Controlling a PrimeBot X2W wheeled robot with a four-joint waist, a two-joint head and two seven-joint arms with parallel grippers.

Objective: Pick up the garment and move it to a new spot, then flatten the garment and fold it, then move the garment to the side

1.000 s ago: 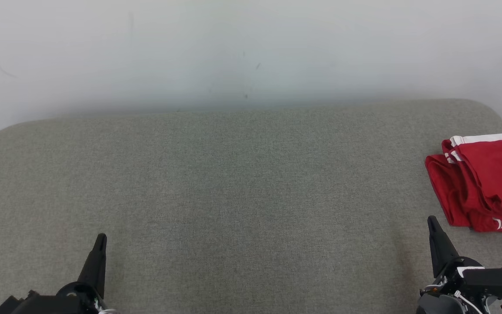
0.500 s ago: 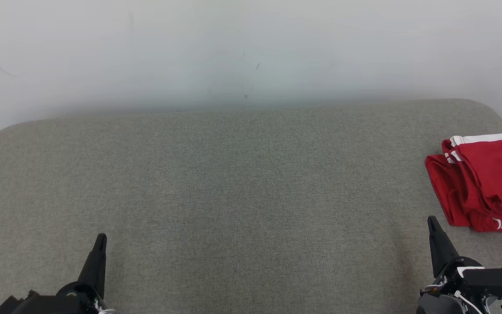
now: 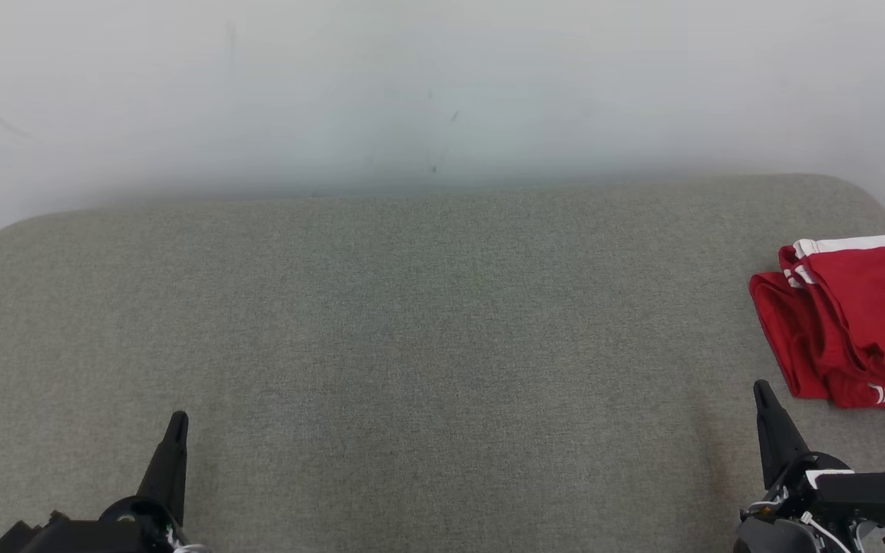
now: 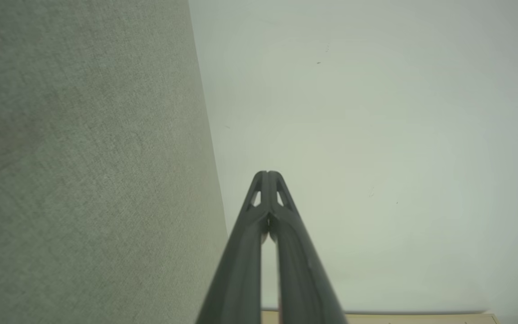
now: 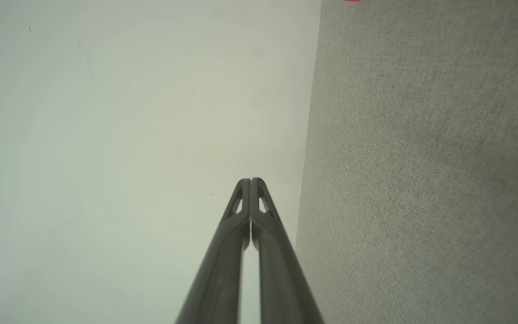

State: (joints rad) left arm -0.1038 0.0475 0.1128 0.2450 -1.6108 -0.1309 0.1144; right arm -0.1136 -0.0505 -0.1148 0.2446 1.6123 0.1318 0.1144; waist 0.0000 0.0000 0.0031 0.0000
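A grey woven-fabric surface (image 3: 412,322) with rounded far corners meets a pale, softly lit wall (image 3: 442,77) flecked with faint dark marks. A tan strip (image 4: 376,317), possibly flooring, borders the wall.

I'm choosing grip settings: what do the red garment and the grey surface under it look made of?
The red garment with white stripes looks like thin, smooth sportswear fabric, probably synthetic: soft folds, matte. The grey padded surface looks like coarse woven upholstery cloth: visible speckled weave.

The red garment (image 3: 857,322) is cut by the right edge of the head view, so its far side is unseen.
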